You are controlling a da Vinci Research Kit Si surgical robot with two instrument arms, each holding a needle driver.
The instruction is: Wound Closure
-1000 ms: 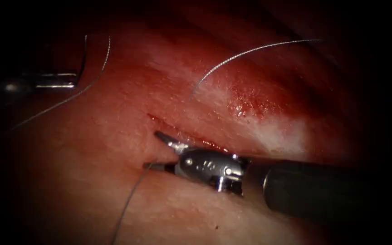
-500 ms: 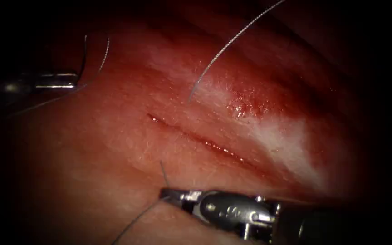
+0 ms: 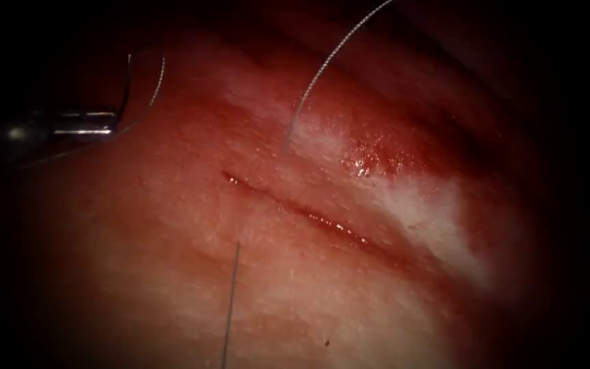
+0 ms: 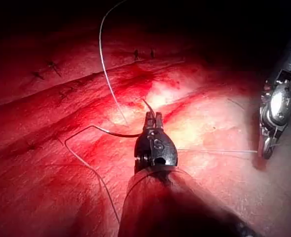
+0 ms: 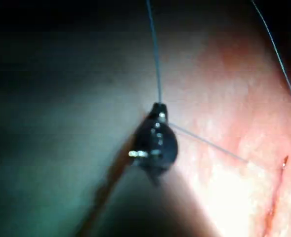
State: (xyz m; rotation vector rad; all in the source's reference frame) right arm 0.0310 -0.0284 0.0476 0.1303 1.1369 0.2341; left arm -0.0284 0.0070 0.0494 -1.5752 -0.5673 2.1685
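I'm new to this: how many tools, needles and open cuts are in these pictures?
Tools: 2, the left tool holding the needle, the right tool holding thread.
Needles: 1, outside the tissue, left of the cut.
Open cuts: 1.
Total: 4.

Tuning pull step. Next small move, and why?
Probably: right hand pulls its thread gently away from the cut. The thread runs taut from the tissue left of the cut to that hand; slack loops lie near the needle in the left hand.
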